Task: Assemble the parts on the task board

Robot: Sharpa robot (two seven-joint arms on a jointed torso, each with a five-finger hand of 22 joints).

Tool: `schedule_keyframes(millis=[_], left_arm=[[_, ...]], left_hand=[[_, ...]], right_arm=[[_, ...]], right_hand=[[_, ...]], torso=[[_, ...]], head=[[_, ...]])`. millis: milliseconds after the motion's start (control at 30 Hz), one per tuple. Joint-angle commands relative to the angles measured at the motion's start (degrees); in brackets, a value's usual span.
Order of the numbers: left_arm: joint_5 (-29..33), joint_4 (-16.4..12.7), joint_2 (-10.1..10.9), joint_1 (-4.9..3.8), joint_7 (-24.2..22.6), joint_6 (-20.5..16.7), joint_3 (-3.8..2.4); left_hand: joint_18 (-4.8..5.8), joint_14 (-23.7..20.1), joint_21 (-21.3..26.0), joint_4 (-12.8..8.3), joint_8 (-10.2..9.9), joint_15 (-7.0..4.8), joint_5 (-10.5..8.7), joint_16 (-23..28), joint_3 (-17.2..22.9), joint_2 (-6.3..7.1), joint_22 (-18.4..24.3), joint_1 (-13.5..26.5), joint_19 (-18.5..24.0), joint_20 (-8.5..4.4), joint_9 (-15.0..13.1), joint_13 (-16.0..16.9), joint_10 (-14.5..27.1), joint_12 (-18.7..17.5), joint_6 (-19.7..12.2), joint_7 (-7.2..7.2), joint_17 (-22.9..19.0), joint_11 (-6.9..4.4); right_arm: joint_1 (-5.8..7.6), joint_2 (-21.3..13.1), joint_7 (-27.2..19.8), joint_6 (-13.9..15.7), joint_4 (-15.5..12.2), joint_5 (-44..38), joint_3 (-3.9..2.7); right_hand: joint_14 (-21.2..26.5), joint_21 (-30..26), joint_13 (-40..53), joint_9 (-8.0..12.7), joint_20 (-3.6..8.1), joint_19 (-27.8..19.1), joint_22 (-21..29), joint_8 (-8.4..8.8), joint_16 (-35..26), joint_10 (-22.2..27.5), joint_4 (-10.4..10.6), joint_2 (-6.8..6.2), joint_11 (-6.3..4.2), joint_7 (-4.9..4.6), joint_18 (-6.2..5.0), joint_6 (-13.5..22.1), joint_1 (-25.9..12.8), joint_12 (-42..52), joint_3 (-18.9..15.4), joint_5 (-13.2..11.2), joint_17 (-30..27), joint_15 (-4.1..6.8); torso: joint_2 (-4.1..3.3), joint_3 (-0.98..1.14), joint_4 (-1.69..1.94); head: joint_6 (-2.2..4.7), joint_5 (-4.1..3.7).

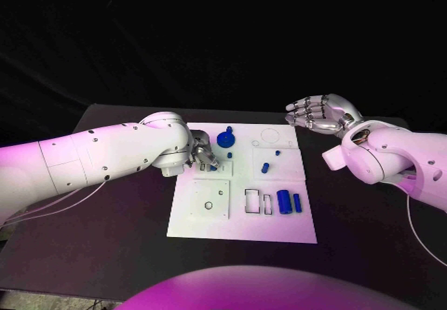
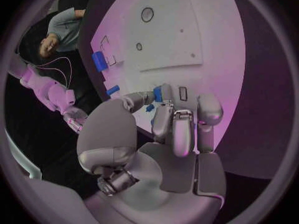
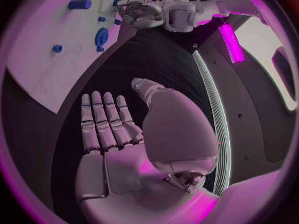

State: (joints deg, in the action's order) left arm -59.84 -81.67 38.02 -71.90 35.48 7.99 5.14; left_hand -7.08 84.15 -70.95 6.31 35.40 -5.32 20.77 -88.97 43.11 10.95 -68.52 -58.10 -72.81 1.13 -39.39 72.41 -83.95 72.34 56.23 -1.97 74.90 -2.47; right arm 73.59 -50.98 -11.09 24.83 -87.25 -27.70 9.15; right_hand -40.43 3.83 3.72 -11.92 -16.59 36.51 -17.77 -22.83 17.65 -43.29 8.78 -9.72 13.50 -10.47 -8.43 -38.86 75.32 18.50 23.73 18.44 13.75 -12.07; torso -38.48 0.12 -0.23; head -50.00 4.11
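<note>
two blue cylinders (image 1: pixel 289 201) stand on the task board (image 1: pixel 242 226).

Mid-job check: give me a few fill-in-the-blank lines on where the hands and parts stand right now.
1. The left hand pinches a small ____ part.
2. The right hand holds ____.
3. The task board lies on a ____ table.

Missing words: blue; nothing; black

Bare black tabletop (image 1: pixel 112 232) lies open at lower left and lower right of the task board (image 1: pixel 244 231). The left hand (image 1: pixel 203 157) blocks the board's upper left; the right hand (image 1: pixel 318 113) hangs off its upper right corner.
</note>
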Motion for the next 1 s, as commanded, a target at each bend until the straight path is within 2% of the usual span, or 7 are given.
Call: schedule_keyframes(millis=[33, 233, 400, 600, 767, 1000], left_arm=[[0.6, 0.1, -0.2, 0.04, 0.1, 1.0, 0.05], [0.6, 0.4, -0.3, 0.02, 0.2, 1.2, 0.05], [0.6, 0.6, -0.4, 0.00, 0.3, 1.5, 0.04], [0.7, 0.9, -0.5, -0.01, 0.4, 1.7, 0.04], [0.6, 1.0, -0.5, -0.01, 0.5, 1.8, 0.04], [0.4, 1.2, -0.4, -0.01, 0.6, 1.3, 0.02]], left_hand=[[1.12, 5.4, 0.5, 0.2, 0.1, -0.37, -1.02, -0.2, 0.2, 0.00, 0.1, 0.7, -0.5, -0.08, -0.1, 0.1, -2.8, 0.2, 0.7, 1.17, 12.8, -0.51], [1.12, 5.4, 0.9, 2.6, -0.1, -0.37, -2.23, -0.3, -2.4, 0.56, 0.1, 1.8, -0.7, -0.11, 0.0, 0.2, -2.8, 0.2, 0.9, 1.20, 12.8, -0.52], [1.14, 5.4, 1.2, 5.5, -0.5, -0.37, -2.23, -0.3, -6.2, 1.51, 0.1, 2.6, -0.9, -0.12, 0.3, 0.2, -2.8, 0.1, 1.3, 1.22, 12.8, -0.53], [1.14, 5.5, 1.4, 7.7, -0.8, -0.35, -1.54, -0.3, -9.7, 1.88, 0.0, 2.4, -1.0, -0.13, 0.4, 0.2, -2.8, 0.1, 1.6, 1.18, 13.0, -0.49], [1.17, 5.5, 1.5, 9.2, -1.0, -0.34, 0.24, -0.4, -12.0, 1.82, -0.2, 1.8, -1.1, -0.10, 0.4, 0.3, -2.9, 0.1, 1.8, 1.21, 13.2, -0.52], [1.19, 5.5, 1.5, 10.0, -1.0, -0.33, 0.54, -0.4, -13.3, 1.77, -0.3, 1.8, -1.2, -0.09, 0.4, 0.4, -2.9, 0.2, 2.1, 1.21, 13.3, -0.51]], right_arm=[[-0.03, 0.0, -0.1, -1.1, -0.1, -0.2, -0.01], [-0.03, 0.0, -0.1, -1.1, -0.1, -0.2, -0.01], [-0.03, -0.1, -0.2, -1.1, -0.1, -0.2, -0.01], [-0.03, -0.1, -0.2, -1.1, -0.1, -0.2, -0.01], [-0.03, -0.1, -0.1, -1.2, -0.1, -0.2, -0.01], [-0.03, -0.1, 0.0, -1.2, -0.1, -0.2, -0.01]], right_hand=[[0.1, -0.2, -0.1, 0.1, -0.02, -0.5, 0.1, -0.21, -0.2, -0.3, 0.3, 0.07, 0.05, -5.59, 0.26, -0.2, -0.6, 0.2, 0.0, 0.3, -0.1, -0.24], [0.1, -0.2, -0.1, 0.1, -0.02, -0.6, 0.2, -0.22, -0.2, -0.3, 0.4, 0.07, 0.06, -5.60, 0.27, -0.1, -0.7, 0.2, 0.0, 0.3, -0.1, -0.25], [0.1, -0.2, -0.1, 0.1, -0.02, -0.6, 0.2, -0.22, -0.2, -0.3, 0.4, 0.08, 0.07, -5.61, 0.27, -0.1, -0.8, 0.2, 0.0, 0.3, -0.1, -0.25], [0.1, -0.2, -0.1, 0.1, -0.02, -0.6, 0.2, -0.22, -0.2, -0.3, 0.4, 0.08, 0.07, -5.61, 0.28, -0.1, -0.8, 0.2, 0.0, 0.3, -0.1, -0.26], [0.2, -0.3, -0.1, 0.1, -0.03, -1.0, 0.5, -0.20, -0.3, -0.2, 0.4, -0.02, 0.09, -5.63, 0.30, 0.0, -0.9, 0.2, -0.1, 0.3, -0.2, -0.28], [0.3, -0.4, -0.1, 0.2, -0.03, -1.5, 0.7, -0.20, -0.4, -0.2, 0.4, -0.09, 0.11, -5.66, 0.35, 0.0, -0.9, 0.2, -0.1, 0.3, -0.3, -0.33]], torso=[[-0.01, -0.03, -0.01], [0.00, -0.06, -0.02], [0.04, -0.03, -0.01], [0.05, -0.03, 0.01], [0.05, -0.04, 0.00], [0.00, -0.10, -0.05]], head=[[0.00, -0.06], [0.00, -0.10], [0.00, -0.18], [0.00, -0.20], [0.00, -0.17], [0.00, -0.27]])
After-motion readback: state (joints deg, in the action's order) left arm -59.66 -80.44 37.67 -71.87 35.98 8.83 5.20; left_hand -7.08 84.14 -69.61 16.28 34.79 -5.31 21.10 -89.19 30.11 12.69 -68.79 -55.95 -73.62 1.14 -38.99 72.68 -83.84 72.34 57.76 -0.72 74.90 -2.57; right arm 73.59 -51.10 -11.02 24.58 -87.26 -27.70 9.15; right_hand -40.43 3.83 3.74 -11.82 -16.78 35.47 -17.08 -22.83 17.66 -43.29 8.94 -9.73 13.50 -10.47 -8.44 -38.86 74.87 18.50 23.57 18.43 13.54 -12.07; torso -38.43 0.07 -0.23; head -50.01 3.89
